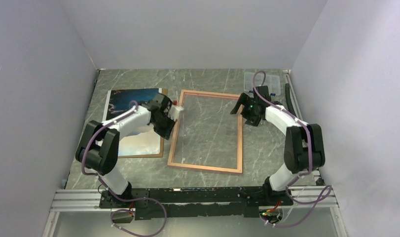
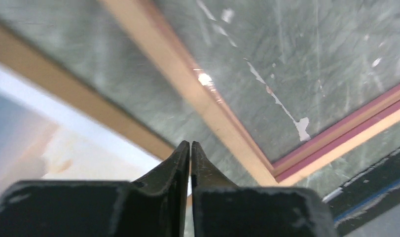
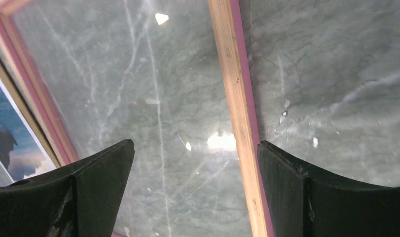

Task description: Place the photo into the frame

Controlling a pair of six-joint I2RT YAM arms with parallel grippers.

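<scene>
The frame (image 1: 205, 169) is laid on a green table (image 1: 267, 158) with white walls (image 1: 188, 34) around it. The left gripper (image 2: 190, 145) is shut and empty. The right gripper (image 3: 195, 148) is opened wide and empty.

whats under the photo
A brown board lies under the photo. Only thin strips of it show along the photo's near and right edges. The rest is covered by the photo and the left arm.

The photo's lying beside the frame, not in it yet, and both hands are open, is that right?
Not quite. Only the right hand is open; the left hand is shut, closed tight in the left wrist view. The photo does lie beside the frame, not in it.
</scene>
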